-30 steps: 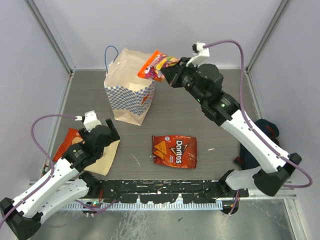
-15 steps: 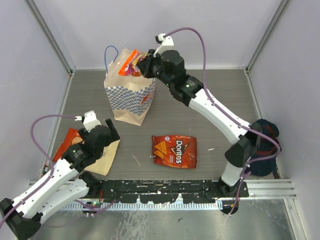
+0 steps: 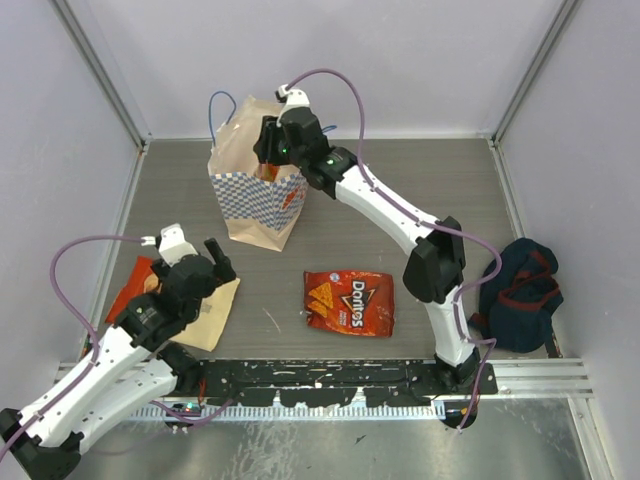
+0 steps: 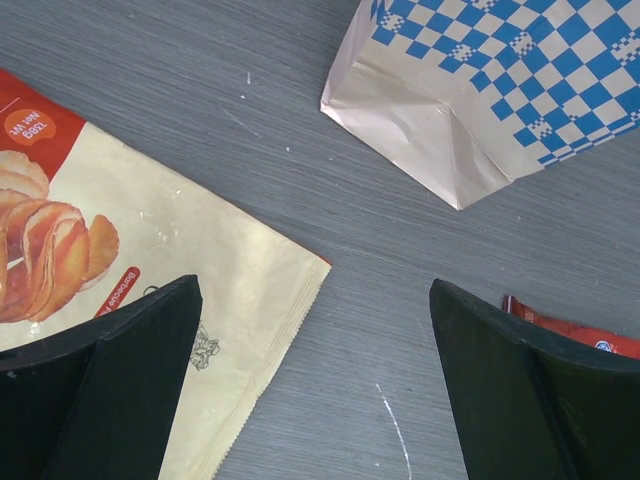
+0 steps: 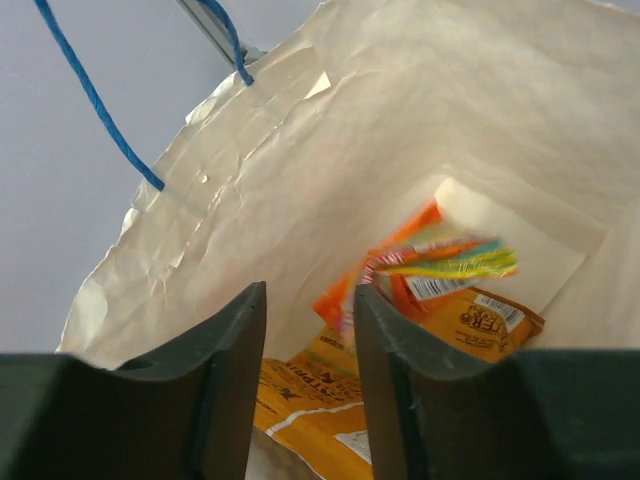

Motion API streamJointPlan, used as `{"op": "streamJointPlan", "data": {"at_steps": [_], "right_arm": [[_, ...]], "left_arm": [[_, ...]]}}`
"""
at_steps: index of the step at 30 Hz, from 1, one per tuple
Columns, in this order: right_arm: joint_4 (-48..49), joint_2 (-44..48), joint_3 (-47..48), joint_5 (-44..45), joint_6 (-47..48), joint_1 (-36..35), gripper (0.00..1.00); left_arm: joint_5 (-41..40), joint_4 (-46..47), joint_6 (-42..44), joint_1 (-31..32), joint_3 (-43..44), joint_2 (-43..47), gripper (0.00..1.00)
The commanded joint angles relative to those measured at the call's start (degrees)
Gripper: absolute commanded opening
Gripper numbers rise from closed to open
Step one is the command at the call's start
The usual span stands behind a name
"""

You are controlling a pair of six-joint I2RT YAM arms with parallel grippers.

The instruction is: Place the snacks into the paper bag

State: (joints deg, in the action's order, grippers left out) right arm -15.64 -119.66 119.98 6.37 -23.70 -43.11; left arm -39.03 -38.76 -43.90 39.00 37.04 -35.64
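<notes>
The paper bag (image 3: 262,195) stands upright at the back left. My right gripper (image 3: 268,150) hangs in its mouth; in the right wrist view the right gripper (image 5: 310,295) is open with nothing between its jaws. The pink-yellow candy pack (image 5: 440,265) shows blurred just below it inside the bag, above orange packs (image 5: 320,400) on the bag's bottom. The red Doritos bag (image 3: 350,302) lies flat on the table in the middle. My left gripper (image 3: 195,252) is wide open and empty, well above the edge of a tan and red chip packet (image 4: 150,250) at the front left.
A dark navy cloth bag (image 3: 520,295) with red trim lies at the right edge. The paper bag's blue cord handle (image 3: 222,100) sticks up at its far left. Its checked base (image 4: 470,100) is close ahead of the left gripper (image 4: 315,290).
My right gripper carried the candy pack leftwards from beside the paper bag into its mouth and opened; the pack now drops inside. The left arm shifted only slightly.
</notes>
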Motion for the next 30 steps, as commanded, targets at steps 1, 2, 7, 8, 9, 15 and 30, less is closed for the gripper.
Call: {"op": "streamJointPlan", "data": {"at_steps": [1, 2, 7, 8, 9, 15, 30], "right_arm": [[3.6, 5.0, -0.2, -0.3, -0.6, -0.3, 0.48], [3.8, 5.9, -1.2, -0.2, -0.4, -0.3, 0.50], [2.6, 10.8, -2.9, -0.6, 0.8, -0.4, 0.51], [2.6, 12.4, -3.7, -0.5, 1.2, -0.8, 0.51], [2.5, 14.1, -4.9, -0.1, 1.8, -1.2, 0.51], [6.5, 32.9, -23.3, 3.1, 4.3, -5.1, 0.51], [-6.5, 62.9, -61.6, 14.1, -5.2, -5.5, 0.50]], "left_arm": [[-1.5, 0.4, -0.2, 0.1, -0.3, 0.3, 0.98], [-1.5, 0.5, -0.2, 0.1, -0.3, 0.1, 0.98], [-1.4, 1.1, -0.2, 0.1, -0.3, -0.4, 0.98], [-1.4, 1.1, -0.2, 0.2, -0.3, -0.5, 0.98], [-1.5, 1.1, -0.2, 0.2, -0.3, -0.4, 0.98], [-1.8, 0.7, -0.2, 0.2, -0.5, 0.4, 0.98], [-1.2, 1.4, -0.3, 0.1, -1.1, 0.2, 0.98]]}}
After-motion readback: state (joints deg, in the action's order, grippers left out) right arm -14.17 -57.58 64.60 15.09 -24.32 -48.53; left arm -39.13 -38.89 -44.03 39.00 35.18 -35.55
